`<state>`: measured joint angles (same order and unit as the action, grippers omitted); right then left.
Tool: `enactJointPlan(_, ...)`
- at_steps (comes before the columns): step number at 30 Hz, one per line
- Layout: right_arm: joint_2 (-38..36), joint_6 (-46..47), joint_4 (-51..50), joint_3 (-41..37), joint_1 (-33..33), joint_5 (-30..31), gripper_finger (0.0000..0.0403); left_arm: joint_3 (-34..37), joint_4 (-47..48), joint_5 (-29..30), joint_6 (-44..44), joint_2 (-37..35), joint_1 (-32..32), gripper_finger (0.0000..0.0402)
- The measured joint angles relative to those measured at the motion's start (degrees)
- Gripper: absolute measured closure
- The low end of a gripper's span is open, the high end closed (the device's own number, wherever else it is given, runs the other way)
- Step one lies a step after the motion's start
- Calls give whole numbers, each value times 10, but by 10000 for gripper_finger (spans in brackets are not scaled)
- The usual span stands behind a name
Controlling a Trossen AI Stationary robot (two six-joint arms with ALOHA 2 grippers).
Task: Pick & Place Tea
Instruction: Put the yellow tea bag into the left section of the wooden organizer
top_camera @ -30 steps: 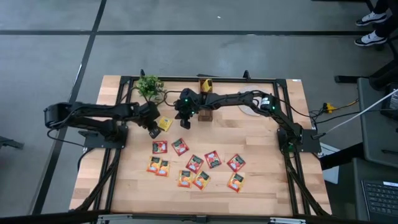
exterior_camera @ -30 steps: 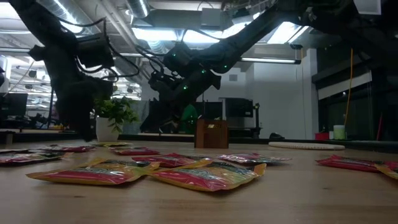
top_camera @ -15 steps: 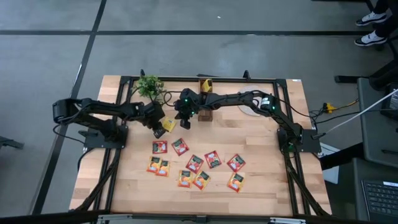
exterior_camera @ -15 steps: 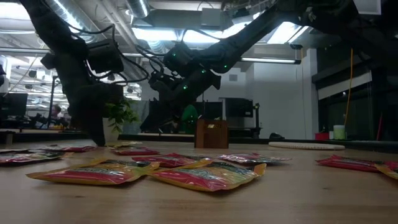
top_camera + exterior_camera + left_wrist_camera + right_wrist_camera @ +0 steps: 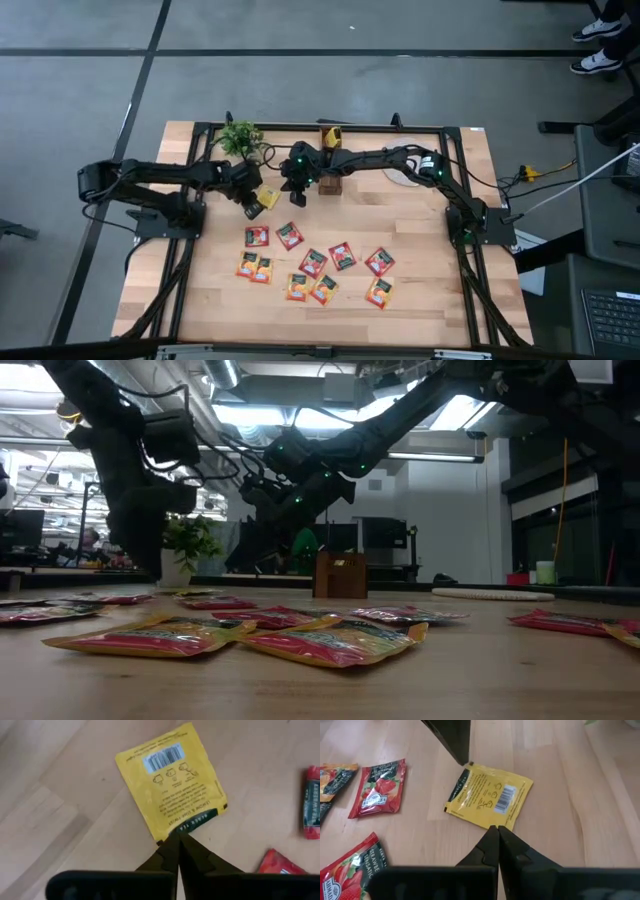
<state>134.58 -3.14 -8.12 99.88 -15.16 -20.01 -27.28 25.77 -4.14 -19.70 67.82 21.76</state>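
Front half of desk (image 5: 420,300): cluster of red and orange tea sachets (image 5: 313,262) lying loose, none collected, so most of the job looks undone. Behind them one yellow sachet (image 5: 266,197) lies flat, back side up; left claw (image 5: 251,211) pinched shut at its corner, right claw (image 5: 295,200) shut and empty just beside it. Against a second ago, left claw has shifted toward the yellow sachet, which has barely moved; right arm unchanged.

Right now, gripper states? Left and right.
Left gripper: shut, tips at the edge of the yellow tea sachet; whether it pinches the sachet cannot be told.
Right gripper: shut, holding nothing, hovering by the same sachet.
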Motion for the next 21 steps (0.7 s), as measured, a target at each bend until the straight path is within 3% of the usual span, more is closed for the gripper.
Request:
enactJointPlan(12,0,1,11,0,0,-2,397,-3,19,26,27,-4,1,400)
enactJointPlan(21,0,1,11,0,0,-2,397,-3,5,23,60,34,5,400)
